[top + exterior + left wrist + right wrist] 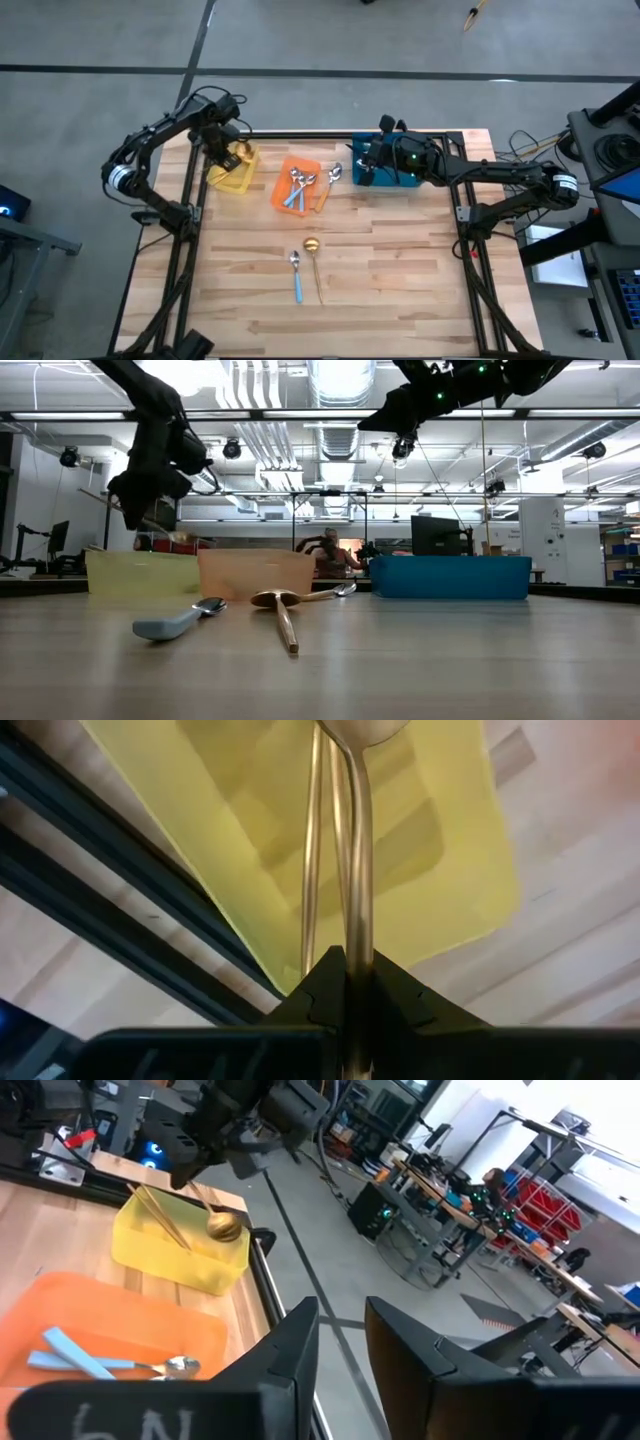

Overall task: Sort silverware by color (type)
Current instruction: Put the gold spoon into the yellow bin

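My left gripper (225, 152) hangs over the yellow bin (232, 170) at the far left, shut on a thin gold spoon (355, 840). Another gold spoon (160, 1215) leans inside that bin. My right gripper (340, 1342) is level above the blue bin (390, 175), open with nothing between its fingers. The orange bin (298, 185) holds blue-handled spoons (75, 1355). One spoon (335, 172) lies between the orange and blue bins. A blue-handled spoon (296, 275) and a gold spoon (314, 262) lie flat mid-table. My left gripper pinches the gold spoon's handle (356, 935) between its two fingers, coming from above and pointing down. The handle runs crosswise to the fingers. The spoon slants, nearer level than upright, with its bowl (222, 1227) lowest, at the yellow bin's rim; I cannot tell whether it touches the bin.
The three bins stand in a row along the table's far edge. A black frame rail (120, 920) runs beside the yellow bin. Bare wood (400, 290) lies around the two loose spoons. Beyond the table a person (328, 555) sits far off in the room.
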